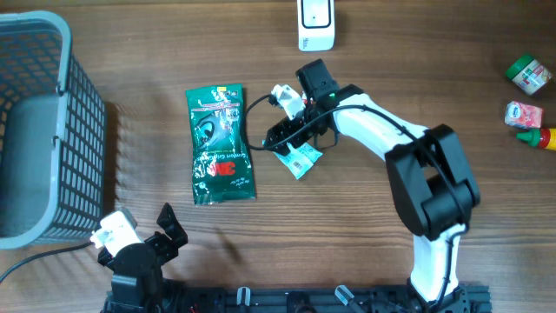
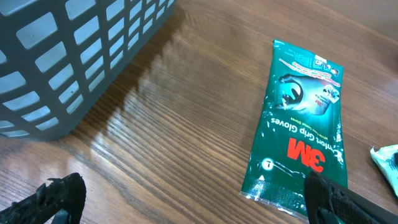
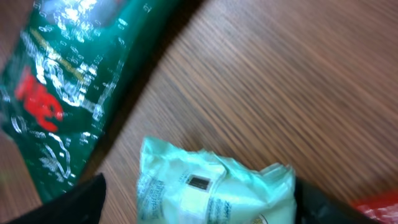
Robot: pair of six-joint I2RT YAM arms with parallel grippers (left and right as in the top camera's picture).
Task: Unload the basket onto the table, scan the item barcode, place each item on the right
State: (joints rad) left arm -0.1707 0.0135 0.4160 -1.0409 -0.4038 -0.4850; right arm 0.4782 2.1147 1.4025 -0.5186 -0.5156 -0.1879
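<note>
Mint-green packet [image 1: 301, 161]: lies flat on the wooden bench [image 1: 417, 61], just right of the glove pack. I judge it to be the item to scan, since the right arm is over it.
Right gripper [image 1: 285, 139]: low over the packet with its fingers spread to either side, not yet pinching. This looks like the set-up for a pick.
Left gripper [image 2: 196, 202]: spread wide and holding nothing, near the bench's front edge, clear of the working arm.
Green 3M glove pack [image 1: 221, 143]: flat between basket and packet, touched by neither arm.
White scanner [image 1: 315, 24]: at the far edge, well apart from the packet, which would have to be lifted and turned toward it.
Grey basket [image 1: 65, 52]: far left, probably meant for scanned goods.
Right wrist view only: a small dark printed patch on the packet's face, too blurred to call a barcode.
Overhead only: the scanner and the small items at the right edge [image 1: 528, 74].
Left wrist view: the glove pack's lettering, legible.
</note>
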